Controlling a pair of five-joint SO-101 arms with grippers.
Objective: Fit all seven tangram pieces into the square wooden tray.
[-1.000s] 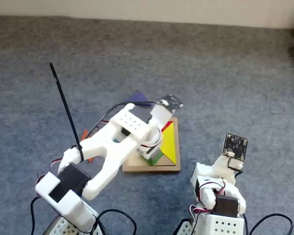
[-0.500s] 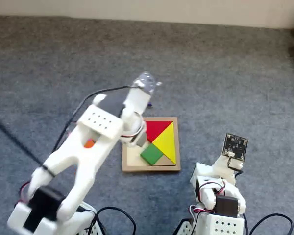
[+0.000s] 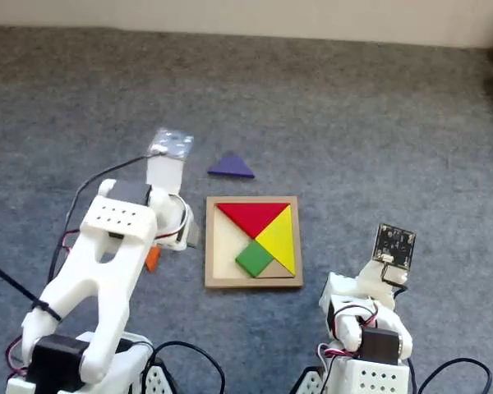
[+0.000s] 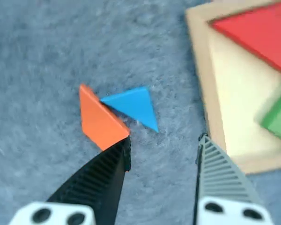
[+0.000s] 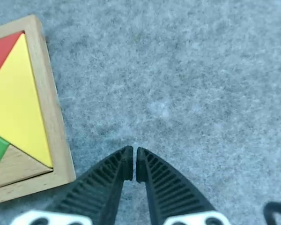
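The square wooden tray [image 3: 253,282] lies at mid-table and holds a red triangle [image 3: 252,216], a yellow triangle [image 3: 278,240] and a green square [image 3: 254,258]. A purple triangle [image 3: 230,167] rests on the carpet beyond the tray. In the left wrist view, my left gripper [image 4: 164,143] is open just above the carpet beside the tray's rim [image 4: 199,56]. An orange parallelogram [image 4: 100,119] and a blue triangle [image 4: 133,105] lie touching just ahead of its fingers. My right gripper [image 5: 133,161] is shut and empty over bare carpet beside the tray [image 5: 49,103].
The left arm [image 3: 123,222] stands over the carpet left of the tray, with the orange piece [image 3: 152,258] peeking out beside it. The right arm [image 3: 366,316] is folded back at the front right. Grey carpet stretches all around.
The left arm has swung left off the tray to the carpet beside it, uncovering the pieces in the tray. The right arm has kept still.
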